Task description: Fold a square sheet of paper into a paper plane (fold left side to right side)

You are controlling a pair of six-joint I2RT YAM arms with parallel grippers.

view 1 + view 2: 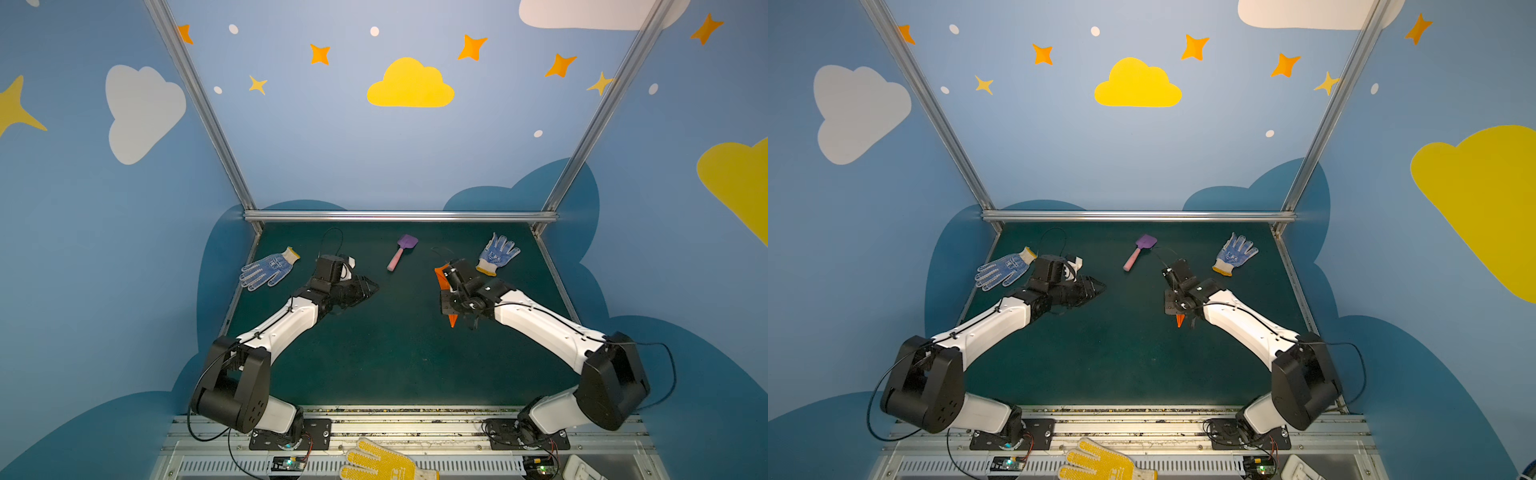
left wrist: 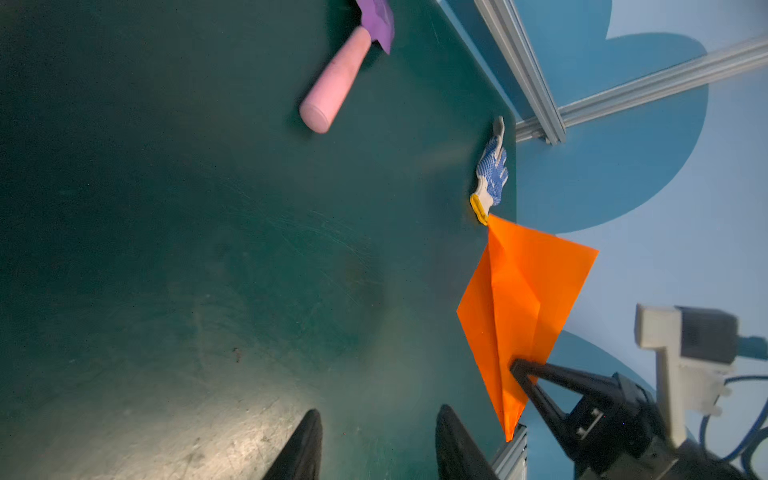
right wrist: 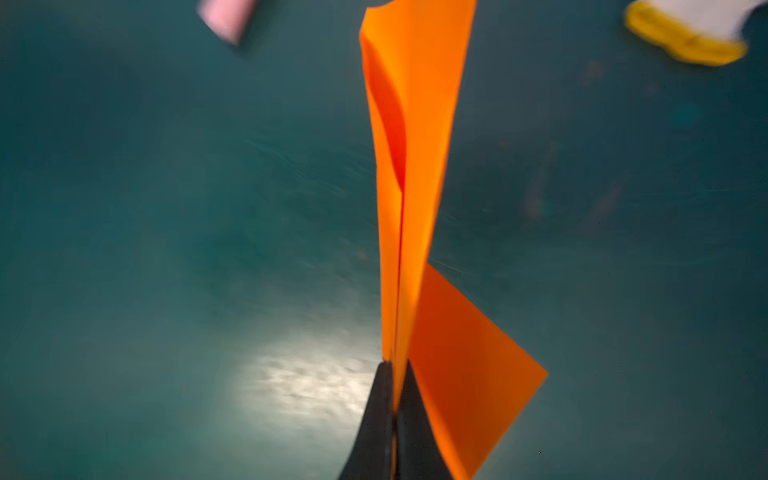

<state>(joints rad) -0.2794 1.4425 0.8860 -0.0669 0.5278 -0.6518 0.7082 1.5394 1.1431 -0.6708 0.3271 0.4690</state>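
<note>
Orange paper plane (image 3: 411,166) up off the tabletop (image 3: 145,249), and my right claw (image 3: 395,365) is clamped tight on its folded spine, close to one pointed end. That pinch is all that holds it! My left claw (image 2: 378,415) hangs over bare green surface with its fingers apart and nothing between them, well clear of the plane.

Now the worries. It's a narrow pinch on thin, slick paper, so I reckon a quick swing of the wrist could let the plane slide out or twist in the grip. Look at the layers: in the right wrist view they gape apart further up and one wing splays out to the side, so the creases look soft. Squeeze or drag it and the folds may spring open or crumple. Setting it down point first would likely bend the tip. And the blue-dotted glove (image 1: 496,254) lies just beside my right wrist, with the pink-handled spatula (image 1: 401,249) near too. A careless lowering could land the plane on either.
</note>
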